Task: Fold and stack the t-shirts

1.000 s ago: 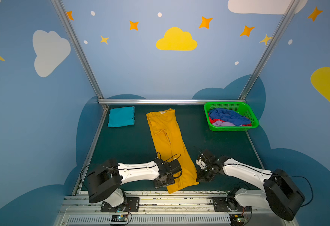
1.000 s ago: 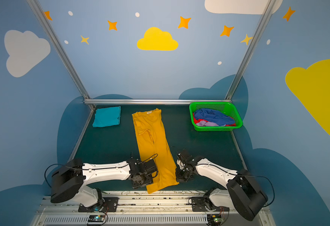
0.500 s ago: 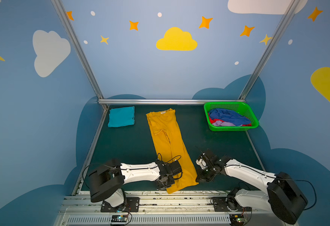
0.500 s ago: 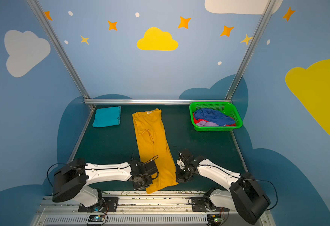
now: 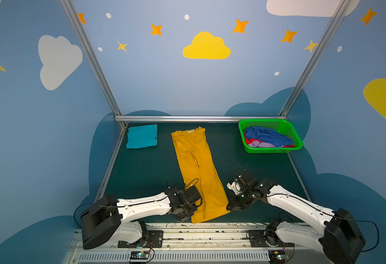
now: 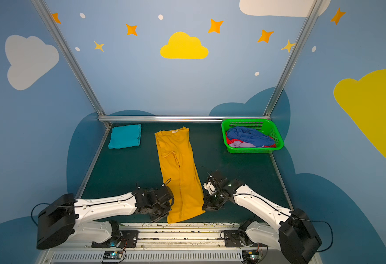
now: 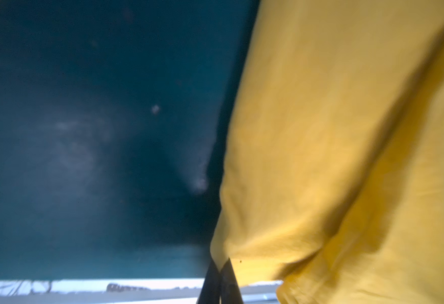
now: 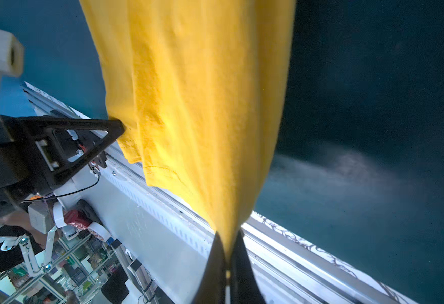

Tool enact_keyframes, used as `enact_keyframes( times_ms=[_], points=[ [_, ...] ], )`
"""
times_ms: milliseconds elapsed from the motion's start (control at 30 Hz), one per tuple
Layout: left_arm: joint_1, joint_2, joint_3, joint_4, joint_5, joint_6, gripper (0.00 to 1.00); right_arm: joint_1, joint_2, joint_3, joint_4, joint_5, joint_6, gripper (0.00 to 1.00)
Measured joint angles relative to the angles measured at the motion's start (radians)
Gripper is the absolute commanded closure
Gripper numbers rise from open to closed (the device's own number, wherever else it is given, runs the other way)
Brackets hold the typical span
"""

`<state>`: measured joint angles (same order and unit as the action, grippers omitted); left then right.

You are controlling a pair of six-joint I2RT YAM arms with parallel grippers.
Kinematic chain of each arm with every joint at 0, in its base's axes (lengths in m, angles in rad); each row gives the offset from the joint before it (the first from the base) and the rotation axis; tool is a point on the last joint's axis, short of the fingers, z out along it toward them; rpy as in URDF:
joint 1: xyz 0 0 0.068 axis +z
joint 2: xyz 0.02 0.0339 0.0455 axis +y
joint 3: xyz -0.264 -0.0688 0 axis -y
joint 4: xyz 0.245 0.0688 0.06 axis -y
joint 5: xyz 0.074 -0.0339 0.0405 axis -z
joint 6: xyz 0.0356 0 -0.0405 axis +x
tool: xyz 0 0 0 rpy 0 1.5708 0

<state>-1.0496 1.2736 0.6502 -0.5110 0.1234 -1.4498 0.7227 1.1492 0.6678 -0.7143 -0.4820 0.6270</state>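
Observation:
The mustard-yellow t-shirt (image 5: 196,169) (image 6: 178,169) lies as a long narrow strip down the middle of the table, collar at the far end. My left gripper (image 5: 189,216) (image 7: 219,265) is shut on its near left hem corner. At the near right hem corner my right gripper (image 5: 230,206) (image 8: 227,237) is shut on the cloth, which rises in a fold from both pairs of jaws. A teal t-shirt (image 5: 141,136) rests folded at the far left. Blue (image 5: 265,136), red (image 5: 251,140) and lavender (image 5: 259,144) t-shirts lie crumpled in the basket.
The bright green basket (image 5: 272,150) stands at the far right corner. Dark green mat (image 5: 146,169) shows on both sides of the yellow strip. A metal rail (image 5: 210,228) runs along the table's near edge, just on my side of the hem.
My left gripper has closed on the hem corner of the yellow t-shirt. My right gripper has stayed shut on its corner, and both arms have visibly shifted.

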Motion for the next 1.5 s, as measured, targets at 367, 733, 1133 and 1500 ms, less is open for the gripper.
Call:
enact_keyframes(
  times_ms=[367, 733, 1133, 1500],
  points=[
    [0.285, -0.172, 0.111, -0.016, -0.047, 0.09, 0.96, -0.112, 0.261, 0.328, -0.03, -0.036, -0.052, 1.0],
    [0.647, 0.089, 0.32, 0.008, 0.107, 0.294, 0.96, -0.244, 0.75, 0.858, -0.038, -0.09, -0.135, 1.0],
    [0.803, 0.512, 0.578, 0.074, 0.305, 0.446, 0.96, -0.265, 1.201, 1.429, -0.175, -0.124, -0.194, 1.0],
    [0.912, 0.609, 0.604, 0.102, 0.367, 0.468, 0.62, -0.281, 1.346, 1.574, -0.243, -0.131, -0.192, 0.66]
  ],
)
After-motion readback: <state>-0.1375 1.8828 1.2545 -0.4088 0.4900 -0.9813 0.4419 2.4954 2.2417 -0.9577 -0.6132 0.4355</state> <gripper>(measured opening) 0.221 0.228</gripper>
